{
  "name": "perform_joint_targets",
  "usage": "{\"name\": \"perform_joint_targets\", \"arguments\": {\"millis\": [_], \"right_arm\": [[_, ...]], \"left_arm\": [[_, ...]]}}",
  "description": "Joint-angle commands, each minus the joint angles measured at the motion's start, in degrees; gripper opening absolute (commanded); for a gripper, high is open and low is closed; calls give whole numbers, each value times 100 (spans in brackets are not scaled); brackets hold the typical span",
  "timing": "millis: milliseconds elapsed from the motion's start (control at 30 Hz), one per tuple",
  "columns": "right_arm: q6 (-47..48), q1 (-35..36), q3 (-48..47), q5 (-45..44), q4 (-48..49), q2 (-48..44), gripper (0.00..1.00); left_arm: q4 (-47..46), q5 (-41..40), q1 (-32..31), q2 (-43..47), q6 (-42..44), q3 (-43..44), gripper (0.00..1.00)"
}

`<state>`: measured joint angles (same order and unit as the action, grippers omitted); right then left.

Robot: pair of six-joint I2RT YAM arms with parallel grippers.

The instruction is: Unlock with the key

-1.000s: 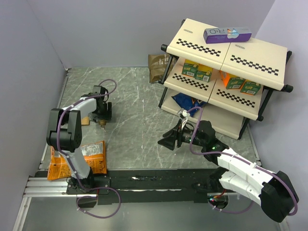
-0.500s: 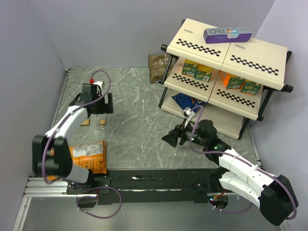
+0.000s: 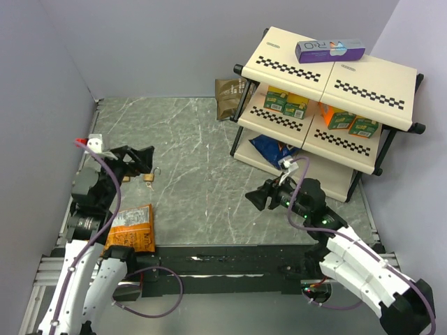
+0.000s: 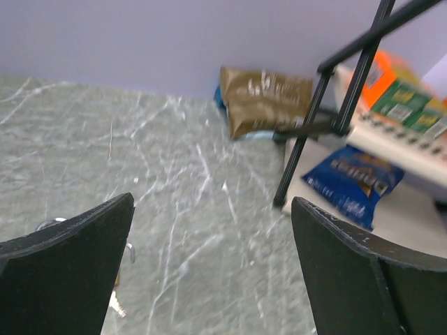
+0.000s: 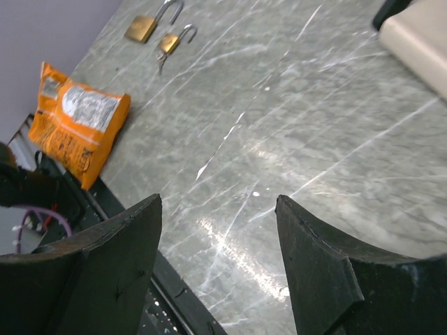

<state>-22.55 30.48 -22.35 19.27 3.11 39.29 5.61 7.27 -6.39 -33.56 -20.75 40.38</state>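
The left pincer (image 4: 213,209) is hanging wide open, holding nothing; the right pincer (image 5: 218,206) is gaping empty too. The key (image 5: 161,64) is lying just beside a brass padlock (image 5: 170,42) on the counter (image 5: 293,105).

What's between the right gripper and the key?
Nothing but bare marble tabletop between the right gripper and the key, seen in the right wrist view.

A cream shelf rack (image 3: 370,73) with checkered edges stands at the far right of the grey marbled counter (image 3: 202,139), with a purple box (image 3: 330,49) on top, green cartons (image 3: 286,102) and orange cartons (image 3: 325,112) on its middle tier, and a blue bag (image 3: 269,146) on the lowest. A brown pouch (image 3: 227,98) sits just left of it. An orange snack bag (image 3: 133,227) lies near-left.
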Motion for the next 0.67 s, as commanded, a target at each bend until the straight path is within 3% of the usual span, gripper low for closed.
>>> {"name": "perform_joint_targets", "arguments": {"millis": [0,300,633], "right_arm": [[127,-16,-261,-590,-504,-483,73],[207,-25,-340,-995,-812,-1195,73],[224,-25,-367,-1065,-848,-1178,73]], "left_arm": [[-60,-366,-2,121,-456,-66,99],[-42,-182,-2,253,-430,-13,99],[46,-234,-2,324,-359,5,100]]}}
